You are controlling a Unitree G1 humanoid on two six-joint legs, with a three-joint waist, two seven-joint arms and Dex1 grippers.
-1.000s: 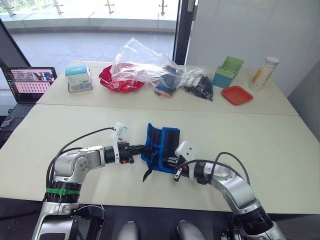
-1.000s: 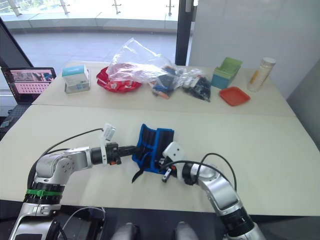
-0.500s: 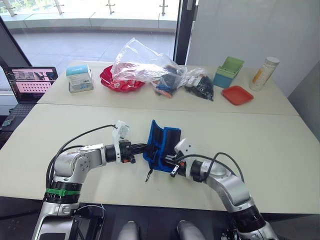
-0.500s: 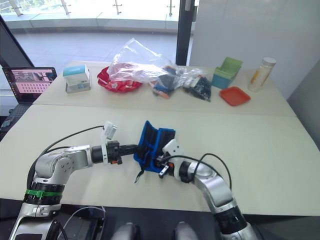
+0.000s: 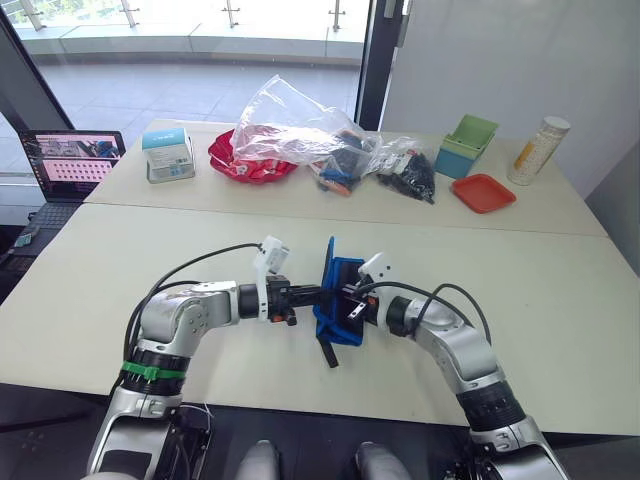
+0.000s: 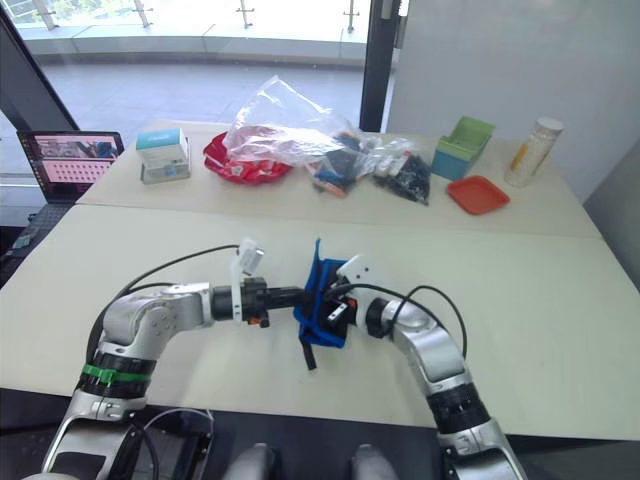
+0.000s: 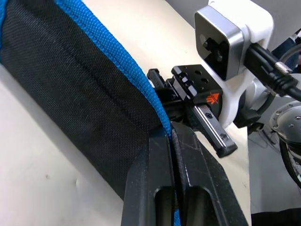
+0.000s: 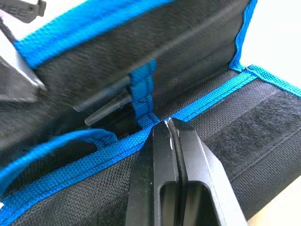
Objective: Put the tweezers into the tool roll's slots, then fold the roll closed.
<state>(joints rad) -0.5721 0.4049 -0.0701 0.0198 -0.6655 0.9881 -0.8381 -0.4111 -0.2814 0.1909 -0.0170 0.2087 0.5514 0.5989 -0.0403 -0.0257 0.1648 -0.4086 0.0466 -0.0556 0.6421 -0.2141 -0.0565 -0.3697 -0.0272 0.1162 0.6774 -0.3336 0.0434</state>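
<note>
1. You see the tool roll (image 5: 338, 300) lying with its left flap raised near the middle of the near table (image 5: 560, 330), between the two grippers. It is partly folded, with its blue edging up.
2. Your left gripper (image 7: 170, 134) comes to the roll from the left. Its two black fingers are pressed together on the blue edge of the roll, with the fabric between them.
3. Your right gripper (image 8: 168, 125) comes from the right. Its fingers are also closed together, their tips on the blue band along the roll's fold.
4. In the right wrist view you look into the inner face of the roll. There, dark slim ends of tweezers (image 8: 109, 109) lie inside the slots (image 8: 117, 80), under a short blue loop. You cannot count how many are in.
5. A short black strap (image 5: 327, 352) hangs from the near end of the roll and lies on the table.
6. On the far table there is a clear plastic bag (image 5: 290, 125) over a red dish (image 5: 232, 168), and to its right a smaller bag with dark parts (image 5: 408, 172).
7. Farther right stand a green box (image 5: 468, 145), a red tray (image 5: 483, 192) and a tall bottle (image 5: 538, 150).
8. At the far left you see a small white and blue box (image 5: 168, 155) and a laptop (image 5: 72, 165).
</note>
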